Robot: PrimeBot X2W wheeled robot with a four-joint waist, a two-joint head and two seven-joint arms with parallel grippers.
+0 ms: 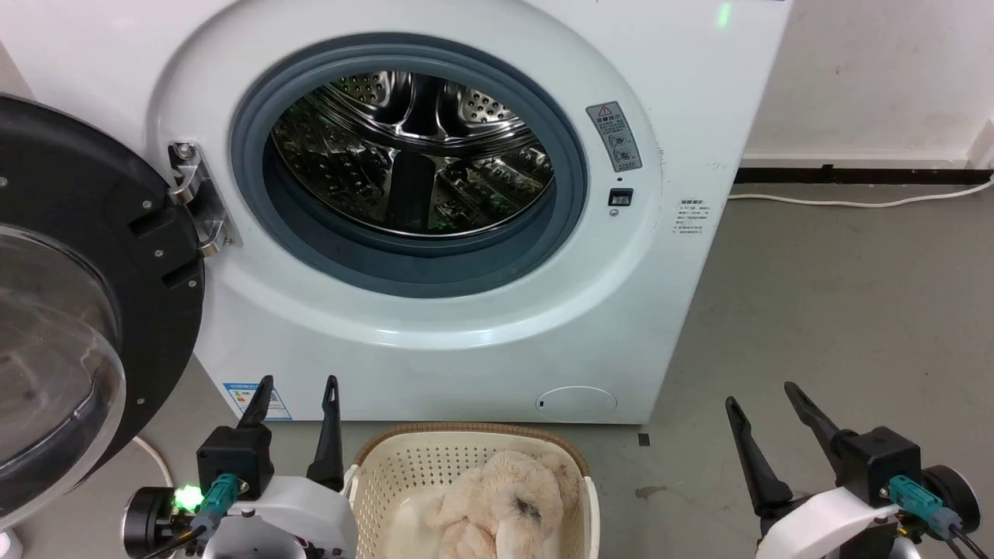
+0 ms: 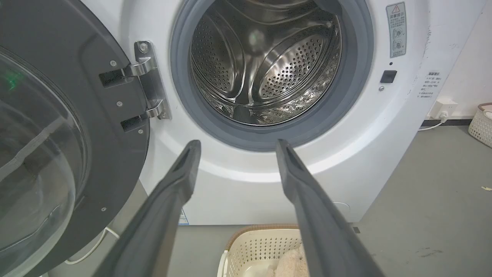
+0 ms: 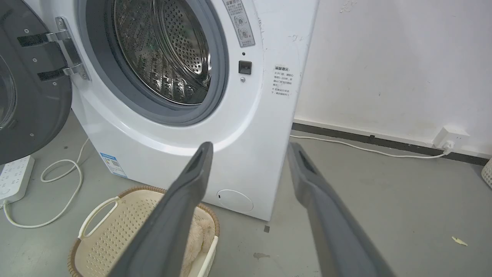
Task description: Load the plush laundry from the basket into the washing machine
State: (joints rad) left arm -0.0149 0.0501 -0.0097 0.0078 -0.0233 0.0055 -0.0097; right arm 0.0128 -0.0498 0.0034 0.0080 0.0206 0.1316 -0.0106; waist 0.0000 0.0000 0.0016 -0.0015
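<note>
left of the left gripper (image 1: 300,380), fingers apart and empty: open glass door (image 1: 78,233). ahead, washing machine (image 1: 660,272). between it and the right gripper (image 1: 759,392), likewise spread: basket (image 1: 466,428) holding plush laundry (image 1: 497,497) on grey floor (image 1: 815,310). beyond right, white wall (image 1: 854,70), cable (image 1: 854,204).

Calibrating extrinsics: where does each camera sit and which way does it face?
Head: on the robot's head, looking forward-down at the washing machine and basket with plush laundry; left gripper, right gripper open at bottom.
Left wrist: left arm, facing the drum; own fingers.
Right wrist: right arm, facing the machine's front and wall; own fingers.
Shared: all show door, drum, basket.
</note>
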